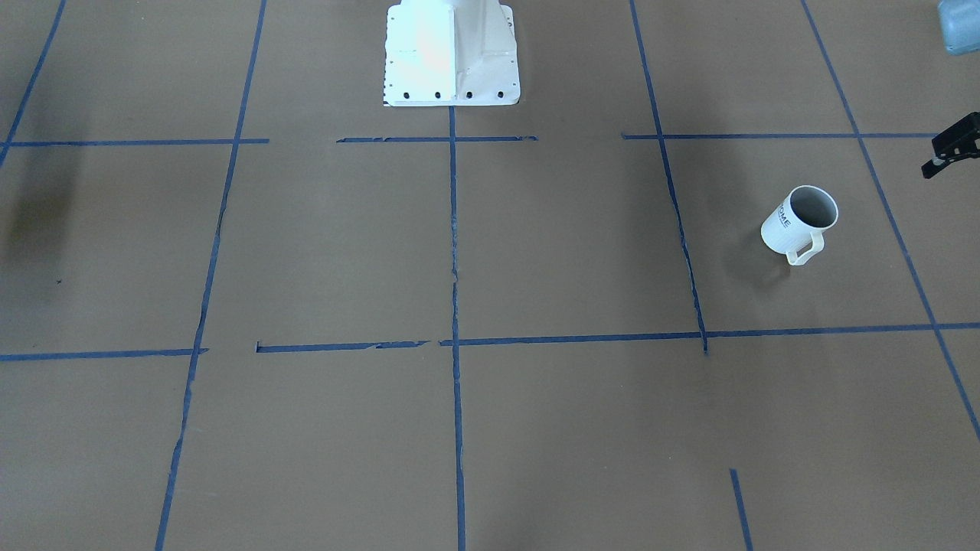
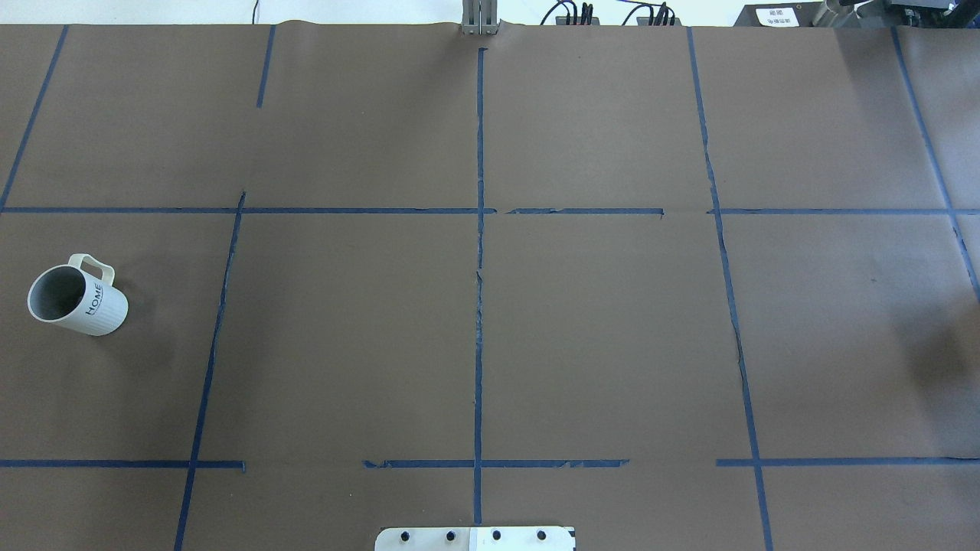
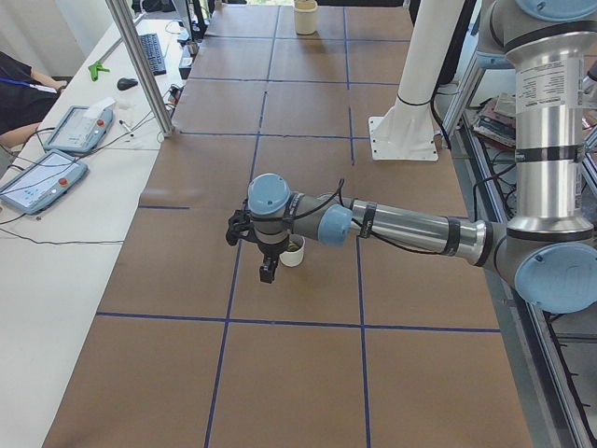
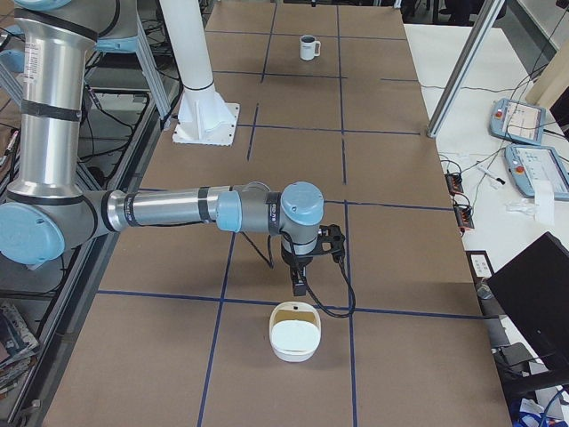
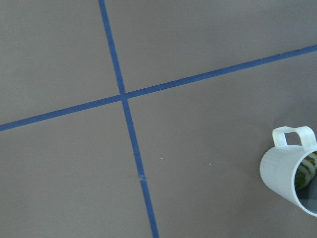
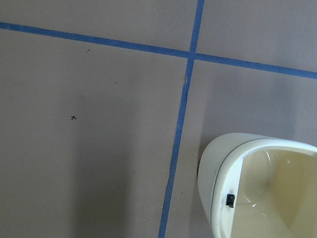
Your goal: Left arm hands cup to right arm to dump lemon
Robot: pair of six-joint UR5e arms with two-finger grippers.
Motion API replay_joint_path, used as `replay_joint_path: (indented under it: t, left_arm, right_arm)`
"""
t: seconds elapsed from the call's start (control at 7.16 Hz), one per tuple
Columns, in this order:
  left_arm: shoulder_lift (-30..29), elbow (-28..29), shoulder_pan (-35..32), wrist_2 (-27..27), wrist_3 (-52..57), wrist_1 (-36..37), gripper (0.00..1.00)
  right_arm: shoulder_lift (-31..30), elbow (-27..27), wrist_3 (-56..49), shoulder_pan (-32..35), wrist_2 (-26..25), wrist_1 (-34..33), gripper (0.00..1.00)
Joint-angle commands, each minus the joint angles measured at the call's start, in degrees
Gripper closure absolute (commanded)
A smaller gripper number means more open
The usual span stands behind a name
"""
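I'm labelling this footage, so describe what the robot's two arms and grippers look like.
Both are silver tubes with pale blue joint caps. The left arm has a thin looped cable, and the left gripper is black. The right arm has a thick black cable looping below; the right gripper is slim and black. Lettering isn't legible.

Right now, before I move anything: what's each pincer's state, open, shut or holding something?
Left pincer: cannot tell open or shut; only its edge shows, apart from the cup.
Right pincer: cannot tell; side view only.
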Motion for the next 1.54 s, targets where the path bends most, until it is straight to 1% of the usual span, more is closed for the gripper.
replay_joint_path:
  t: [0.0,0.14,0.42,0.7,0.98,1.12,1.26,1.4]
  left_arm:
    - [2.41,-0.20,11.49,8.14,-22.76,-14.73,0.00]
    - [2.51,0.67,14.33,9.92,-27.21,-17.67,0.00]
    - [2.60,0.94,16.72,10.03,-27.87,-17.70,0.00]
    - [2.25,2.52,18.83,10.03,-28.13,-17.88,0.00]
    - [1.99,3.49,19.02,10.03,-28.05,-18.05,0.00]
    - [1.90,3.58,19.02,9.94,-28.22,-18.14,0.20]
    - [1.81,3.58,19.02,9.94,-28.48,-18.23,0.69]
    - [1.81,3.58,19.02,9.85,-28.66,-18.23,0.93]
  right_arm:
    - [0.00,-0.02,-0.01,0.00,0.02,0.00,0.00]
    - [0.00,-0.02,-0.01,0.00,0.02,0.00,0.00]
    - [0.00,-0.02,-0.01,0.00,0.02,-0.09,0.00]
    - [0.00,-0.11,-0.01,0.00,0.02,-0.09,0.00]
    - [0.00,-0.11,-0.01,0.00,-0.06,-0.09,0.00]
    - [0.00,-0.11,-0.10,0.00,-0.06,-0.09,0.00]
    - [0.00,-0.20,-0.10,0.00,-0.06,-0.09,0.00]
    - [0.00,-0.11,-0.10,0.00,-0.06,-0.09,0.00]
